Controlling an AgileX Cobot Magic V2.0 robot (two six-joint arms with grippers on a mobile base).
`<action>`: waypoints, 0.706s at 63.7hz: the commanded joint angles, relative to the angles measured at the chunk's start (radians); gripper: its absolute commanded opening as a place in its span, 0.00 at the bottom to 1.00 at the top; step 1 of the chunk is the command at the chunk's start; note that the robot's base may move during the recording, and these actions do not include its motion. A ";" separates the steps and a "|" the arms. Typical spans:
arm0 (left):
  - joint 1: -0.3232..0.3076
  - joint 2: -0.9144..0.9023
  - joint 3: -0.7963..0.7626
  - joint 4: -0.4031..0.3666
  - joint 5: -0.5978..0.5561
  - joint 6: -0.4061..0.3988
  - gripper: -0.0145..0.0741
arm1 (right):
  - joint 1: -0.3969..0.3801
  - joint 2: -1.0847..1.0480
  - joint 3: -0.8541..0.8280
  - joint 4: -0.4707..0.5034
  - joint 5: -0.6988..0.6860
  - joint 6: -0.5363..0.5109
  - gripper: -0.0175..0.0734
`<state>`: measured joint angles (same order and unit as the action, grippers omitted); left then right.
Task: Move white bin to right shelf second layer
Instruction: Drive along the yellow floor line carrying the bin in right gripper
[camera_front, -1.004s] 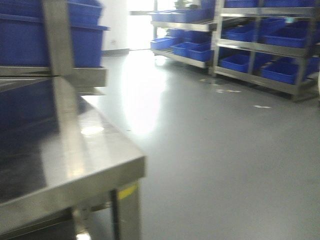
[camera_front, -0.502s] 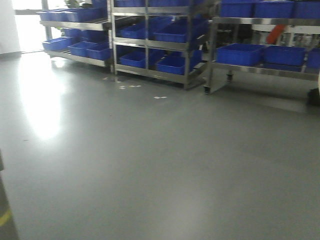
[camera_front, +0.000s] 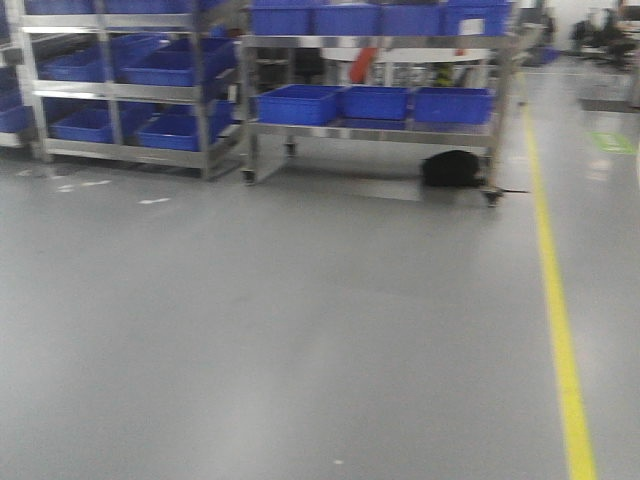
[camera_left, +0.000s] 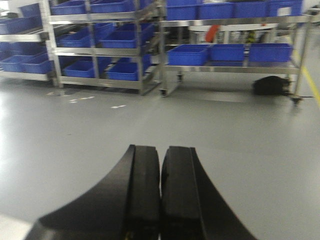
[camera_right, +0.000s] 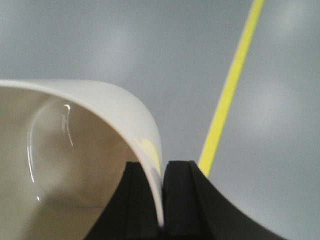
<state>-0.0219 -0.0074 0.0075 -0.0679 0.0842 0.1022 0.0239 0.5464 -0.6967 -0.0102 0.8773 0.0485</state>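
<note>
The right gripper (camera_right: 161, 172) grasps the rim of the white bin (camera_right: 75, 165), one finger inside and one outside, above the grey floor (camera_right: 125, 45) near a yellow line (camera_right: 230, 95). The left gripper (camera_left: 160, 160) is clenched on nothing.

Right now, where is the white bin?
In the right wrist view, lower left: the white bin, its wall pinched between the jaws of the right gripper, above grey floor beside a yellow line.
</note>
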 joint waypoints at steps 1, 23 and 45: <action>0.000 -0.016 0.037 -0.006 -0.084 -0.003 0.26 | -0.005 0.001 -0.028 0.000 -0.086 -0.003 0.25; 0.000 -0.016 0.037 -0.006 -0.084 -0.003 0.26 | -0.005 0.001 -0.028 0.000 -0.085 -0.003 0.25; 0.000 -0.016 0.037 -0.006 -0.084 -0.003 0.26 | -0.005 0.001 -0.028 0.000 -0.084 -0.003 0.25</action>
<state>-0.0219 -0.0074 0.0075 -0.0679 0.0842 0.1022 0.0239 0.5464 -0.6967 -0.0102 0.8789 0.0485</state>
